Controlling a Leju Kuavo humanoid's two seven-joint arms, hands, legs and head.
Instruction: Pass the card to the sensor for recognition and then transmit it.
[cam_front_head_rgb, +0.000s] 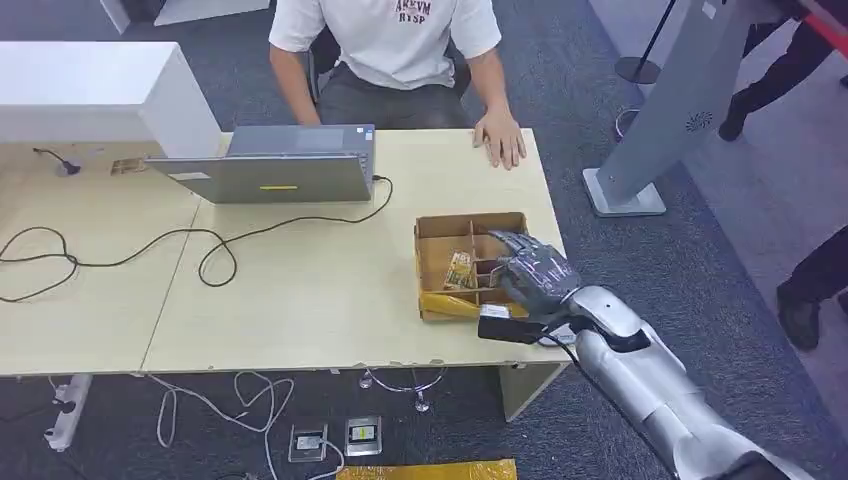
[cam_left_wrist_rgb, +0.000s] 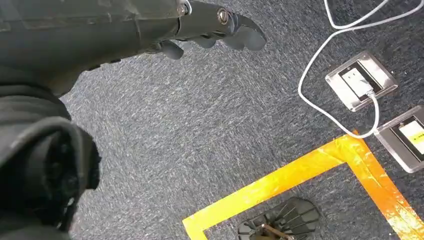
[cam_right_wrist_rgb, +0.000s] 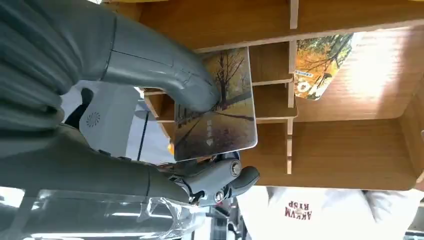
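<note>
The right hand (cam_right_wrist_rgb: 165, 130) is reaching over the wooden divided box (cam_front_head_rgb: 437, 235) at the table (cam_front_head_rgb: 300, 290) edge — its thumb and fingers (cam_right_wrist_rgb: 220, 182) are pinching a card (cam_right_wrist_rgb: 220, 107) printed with an autumn tree scene, held above the compartments. The left hand (cam_left_wrist_rgb: 200, 27) is hanging over grey carpet (cam_left_wrist_rgb: 210, 135), fingers loosely extended, holding nothing.

Looked down from high at the table (cam_front_head_rgb: 300, 290). Hung low over carpet (cam_left_wrist_rgb: 200, 130) beside it. Sat close inside the divided box (cam_front_head_rgb: 470, 265) on that table, shared overhead.
</note>
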